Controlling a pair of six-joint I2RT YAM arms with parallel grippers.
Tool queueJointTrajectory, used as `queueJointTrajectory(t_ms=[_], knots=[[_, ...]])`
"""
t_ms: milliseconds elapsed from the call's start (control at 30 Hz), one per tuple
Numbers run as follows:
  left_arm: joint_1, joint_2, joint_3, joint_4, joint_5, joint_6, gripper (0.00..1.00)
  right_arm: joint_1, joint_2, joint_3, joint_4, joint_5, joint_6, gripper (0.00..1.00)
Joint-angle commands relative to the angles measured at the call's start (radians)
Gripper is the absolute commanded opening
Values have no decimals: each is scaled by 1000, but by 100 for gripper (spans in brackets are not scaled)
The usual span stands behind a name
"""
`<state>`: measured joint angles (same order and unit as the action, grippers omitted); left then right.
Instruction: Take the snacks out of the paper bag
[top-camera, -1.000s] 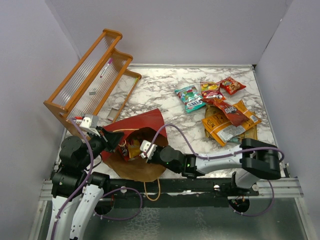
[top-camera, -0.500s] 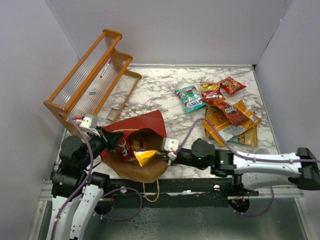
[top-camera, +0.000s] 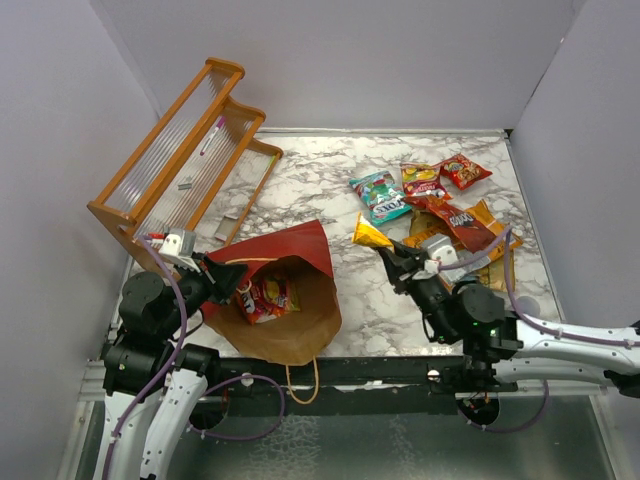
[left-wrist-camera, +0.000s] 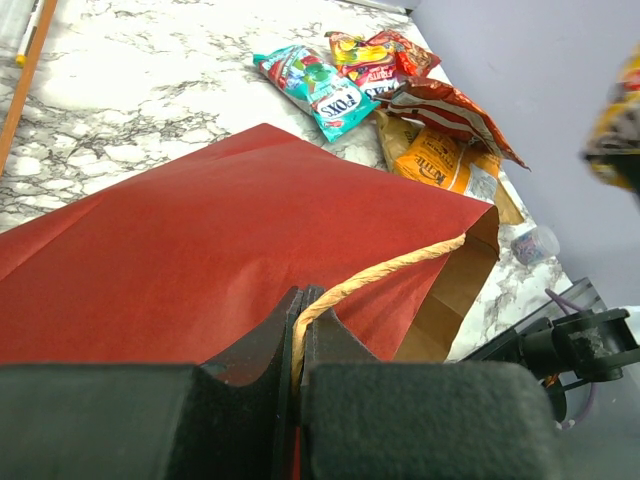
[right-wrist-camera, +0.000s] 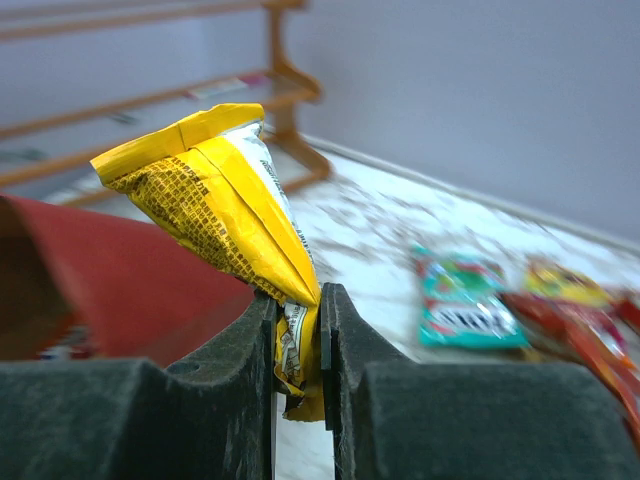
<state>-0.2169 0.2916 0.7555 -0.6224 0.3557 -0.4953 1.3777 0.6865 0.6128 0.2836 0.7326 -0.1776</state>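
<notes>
The red paper bag (top-camera: 285, 250) lies on its side, mouth toward the arms, with a red packet (top-camera: 262, 296) on its brown inside. My left gripper (top-camera: 222, 277) is shut on the bag's twine handle (left-wrist-camera: 385, 270) and holds the mouth up. My right gripper (top-camera: 392, 258) is shut on a yellow snack packet (top-camera: 367, 232), held above the table right of the bag; the wrist view shows the packet (right-wrist-camera: 225, 195) pinched between the fingers. Several snacks lie at the back right: a teal packet (top-camera: 381, 195), red packets (top-camera: 463, 170) and the orange chip bag (top-camera: 452, 252).
A wooden rack (top-camera: 185, 160) stands at the back left, close to the bag. Grey walls enclose the marble table (top-camera: 310, 185) on three sides. A second twine handle (top-camera: 304, 380) hangs over the near edge.
My right gripper pulled the yellow packet out of the bag's mouth and carried it right and away, toward the snack pile. The left gripper and bag stayed still.
</notes>
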Motion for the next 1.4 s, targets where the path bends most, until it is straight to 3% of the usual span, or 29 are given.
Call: queueJointTrajectory(t_ms=[0,67,167,433,600,700,833,900,1167,1367], knots=[[8,14,-5,1,-13,-3,0,-112,77,-80,2,366,101,1],[7,18,-7,6,-13,-2,0,-275,103,-61,-218,196,372,2],[8,19,-7,7,-14,-4,0,-457,171,-98,-250,-34,528,1],[8,32,-7,5,-12,-3,0,-640,574,-49,-107,-256,545,2],[9,31,-8,5,-15,-3,0,-728,764,-11,23,-270,518,2],[10,27,-7,-2,-13,-6,0,-758,829,16,7,-284,541,4],[8,20,-7,-10,-11,-7,0,-758,740,-23,-11,-384,544,36],[8,17,-7,-10,-11,-8,0,-758,642,-63,-31,-420,537,44],[8,2,-8,-2,-10,-9,0,-758,271,-119,-237,-577,478,56],[7,-3,-2,-3,-10,1,0,-758,67,-151,-116,-1154,348,60]])
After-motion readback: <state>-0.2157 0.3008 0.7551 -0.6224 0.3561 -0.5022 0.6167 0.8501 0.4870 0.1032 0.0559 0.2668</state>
